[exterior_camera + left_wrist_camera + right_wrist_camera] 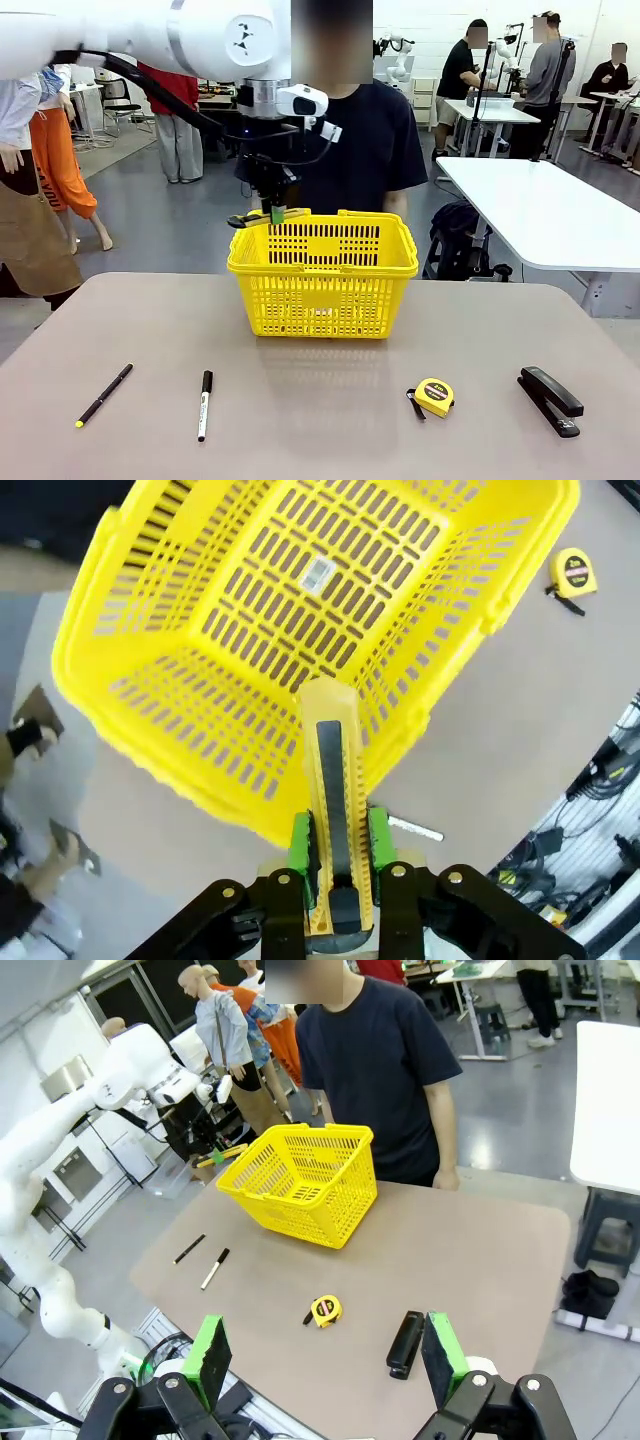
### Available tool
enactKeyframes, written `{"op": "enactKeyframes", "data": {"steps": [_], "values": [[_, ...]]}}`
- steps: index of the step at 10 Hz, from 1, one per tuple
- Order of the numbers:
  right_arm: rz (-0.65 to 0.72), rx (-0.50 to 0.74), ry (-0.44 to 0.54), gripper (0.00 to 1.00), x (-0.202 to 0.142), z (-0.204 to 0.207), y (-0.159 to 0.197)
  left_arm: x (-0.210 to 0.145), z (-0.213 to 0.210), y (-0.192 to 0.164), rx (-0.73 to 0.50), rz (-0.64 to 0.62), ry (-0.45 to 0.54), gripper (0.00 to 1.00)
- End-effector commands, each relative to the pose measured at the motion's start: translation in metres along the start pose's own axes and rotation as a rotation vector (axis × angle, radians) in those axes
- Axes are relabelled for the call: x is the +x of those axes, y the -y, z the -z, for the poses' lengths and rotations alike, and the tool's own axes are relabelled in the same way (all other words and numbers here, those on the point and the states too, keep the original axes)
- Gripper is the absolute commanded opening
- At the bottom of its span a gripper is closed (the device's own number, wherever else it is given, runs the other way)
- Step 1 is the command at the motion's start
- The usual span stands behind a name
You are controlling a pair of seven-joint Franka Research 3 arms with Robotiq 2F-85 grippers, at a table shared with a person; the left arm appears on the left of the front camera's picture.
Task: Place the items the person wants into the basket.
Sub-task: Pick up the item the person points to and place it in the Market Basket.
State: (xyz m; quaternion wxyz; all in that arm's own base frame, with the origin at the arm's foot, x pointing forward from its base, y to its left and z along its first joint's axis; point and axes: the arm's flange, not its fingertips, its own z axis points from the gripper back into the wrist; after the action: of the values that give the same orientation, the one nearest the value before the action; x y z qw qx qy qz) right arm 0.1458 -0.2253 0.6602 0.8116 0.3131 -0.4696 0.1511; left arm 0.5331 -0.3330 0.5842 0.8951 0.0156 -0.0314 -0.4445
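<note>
My left gripper [276, 214] hangs over the near-left rim of the yellow basket [322, 290], shut on the yellow-and-black utility knife [333, 830]. From the left wrist view the knife lies level over the bare basket [200, 740]. The thin black pen with a yellow tip [104, 394] lies front left on the table, and the long black stapler [550, 399] front right. High above the table, my right gripper [325, 1365] is open, with the stapler [405, 1344] below it. The person [365, 140] in a black T-shirt stands behind the basket.
A white marker with a black cap [204, 404] lies right of the pen. A round yellow tape measure [432, 396] sits left of the stapler. Another white table [540, 215] stands at the right, and other people stand farther back.
</note>
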Motion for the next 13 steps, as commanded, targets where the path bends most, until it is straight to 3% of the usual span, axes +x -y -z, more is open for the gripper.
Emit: {"op": "enactKeyframes", "data": {"steps": [1, 4, 5, 12, 13], "values": [[-0.009, 0.024, 0.009, 1.0, -0.001, 0.002, -0.001, 0.027, -0.008, -0.008, -0.005, 0.061, 0.005, 0.26], [-0.009, 0.024, 0.009, 1.0, -0.001, 0.002, -0.001, 0.032, 0.001, -0.01, -0.064, 0.123, 0.015, 0.26], [-0.009, 0.024, 0.009, 1.0, -0.001, 0.002, -0.001, 0.031, 0.012, -0.003, -0.036, 0.061, 0.012, 0.26], [-0.009, 0.024, 0.009, 1.0, -0.001, 0.002, -0.001, 0.032, 0.015, -0.005, -0.044, 0.075, 0.012, 0.26], [-0.009, 0.024, 0.009, 1.0, -0.001, 0.002, -0.001, 0.037, 0.025, -0.01, -0.043, 0.112, -0.023, 0.26]]}}
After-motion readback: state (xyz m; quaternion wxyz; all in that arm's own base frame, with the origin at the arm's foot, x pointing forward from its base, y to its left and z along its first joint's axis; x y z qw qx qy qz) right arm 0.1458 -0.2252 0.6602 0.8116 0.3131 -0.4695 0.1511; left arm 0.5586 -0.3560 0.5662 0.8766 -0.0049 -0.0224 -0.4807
